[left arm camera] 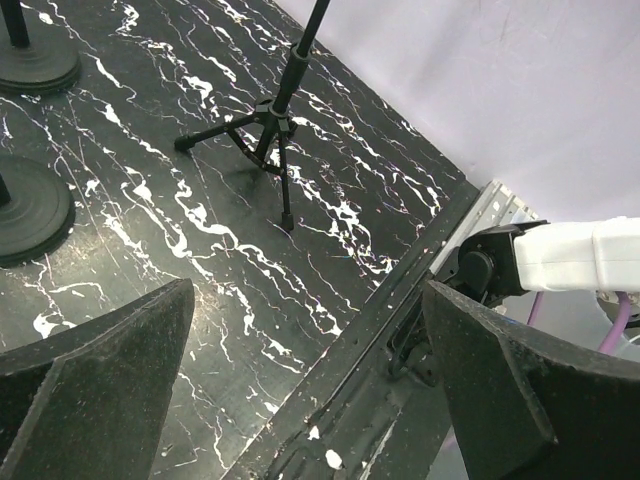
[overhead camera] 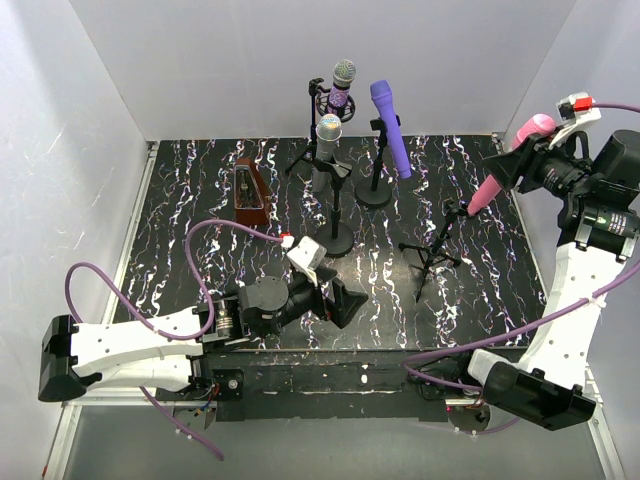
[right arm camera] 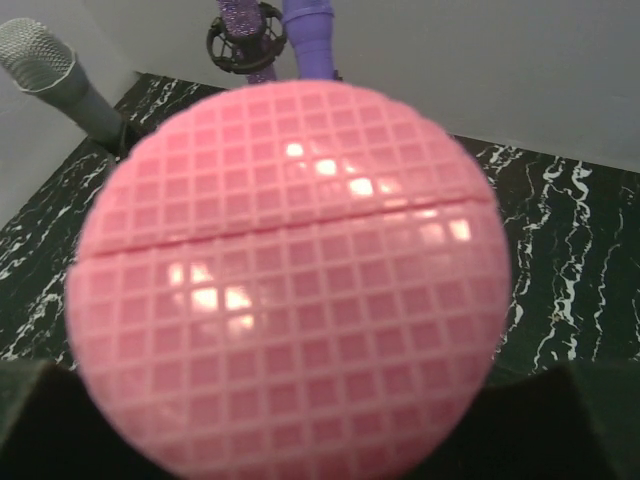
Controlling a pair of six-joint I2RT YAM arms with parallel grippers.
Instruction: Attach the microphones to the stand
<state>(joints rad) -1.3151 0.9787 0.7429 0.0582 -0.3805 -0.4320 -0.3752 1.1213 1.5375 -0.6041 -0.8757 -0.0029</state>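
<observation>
Right gripper (overhead camera: 517,168) is clamped narrow on the pink mic (right arm camera: 290,280). It grips mid-body, head up toward the right edge of the table (overhead camera: 200,180), tail angled down at the clip (overhead camera: 455,208) of the tripod stand (overhead camera: 432,255), right of centre. That tilt lines the tail up with the clip, I'd say for a slide-in. Tail is at or just beside the clip; can't tell if it's seated.

No containers as such; the clips are the holders. Three are filled toward the far edge: glittery purple mic (overhead camera: 343,78), silver-grey mic (overhead camera: 328,135) just in front of it, violet mic (overhead camera: 392,130) to their right, each head up on its own stand. Tripod clip looks like the only empty one.

Left gripper (left arm camera: 308,300) is wide, holding nothing, well above the table by the near edge, well apart from the stands, probably parked out of the way. Dark red wedge box (overhead camera: 250,195) sits left of the stands, not involved.
</observation>
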